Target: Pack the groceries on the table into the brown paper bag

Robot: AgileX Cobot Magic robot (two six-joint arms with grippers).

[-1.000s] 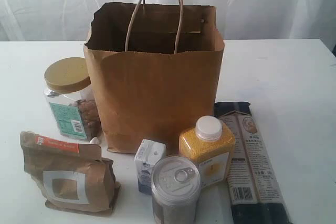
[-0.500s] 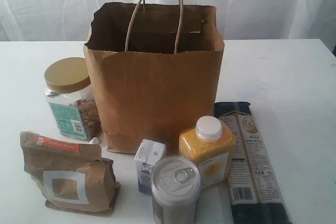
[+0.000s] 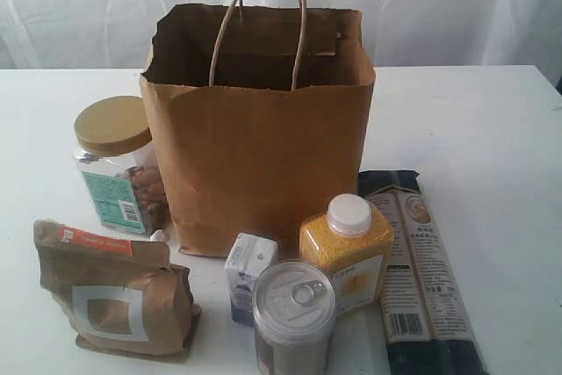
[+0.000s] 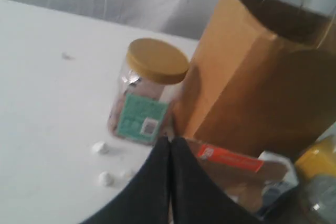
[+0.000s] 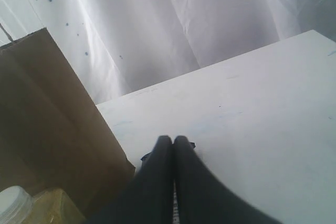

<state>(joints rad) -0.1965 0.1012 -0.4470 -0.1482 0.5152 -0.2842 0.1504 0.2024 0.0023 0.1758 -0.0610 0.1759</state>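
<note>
Left pincer (image 4: 170, 141) is squeezed closed, empty, with the brown kraft pouch (image 4: 233, 161) and clear nut jar (image 4: 149, 95) just beyond it. Right pincer (image 5: 173, 140) is closed too, holding nothing, near the brown paper bag (image 3: 263, 155), which stands upright on the table (image 3: 492, 129) with 6 groceries (image 3: 347, 252) beside it.

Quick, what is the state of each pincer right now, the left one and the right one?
Left pincer: closed, holding nothing.
Right pincer: closed, holding nothing.

Nut jar (image 3: 118, 173), pasta pack (image 3: 421, 261) labels: illegible.
</note>
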